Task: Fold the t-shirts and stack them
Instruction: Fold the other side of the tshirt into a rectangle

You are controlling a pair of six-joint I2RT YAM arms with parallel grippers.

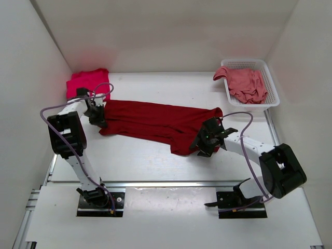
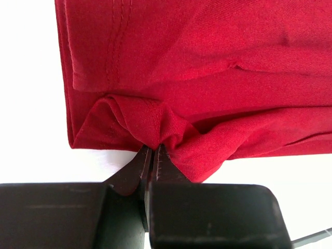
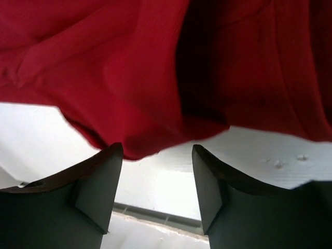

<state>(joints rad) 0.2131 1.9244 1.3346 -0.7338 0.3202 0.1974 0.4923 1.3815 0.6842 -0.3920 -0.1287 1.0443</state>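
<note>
A dark crimson t-shirt (image 1: pixel 155 123) lies stretched in a long band across the middle of the table. My left gripper (image 1: pixel 98 120) is shut on its left edge; the left wrist view shows the cloth (image 2: pixel 171 98) bunched into the pinched fingertips (image 2: pixel 153 150). At the shirt's right end my right gripper (image 1: pixel 203 144) is open, its fingers (image 3: pixel 106 171) apart with the cloth's edge (image 3: pixel 129 104) hanging free just above them. A bright pinkish-red t-shirt (image 1: pixel 87 82) lies folded at the back left. A faded salmon pink t-shirt (image 1: pixel 248 85) is crumpled in the basket.
A white mesh basket (image 1: pixel 271 83) stands at the back right by the wall. White walls enclose the table on three sides. A metal rail (image 1: pixel 166 183) runs along the table's near edge in front of the arm bases.
</note>
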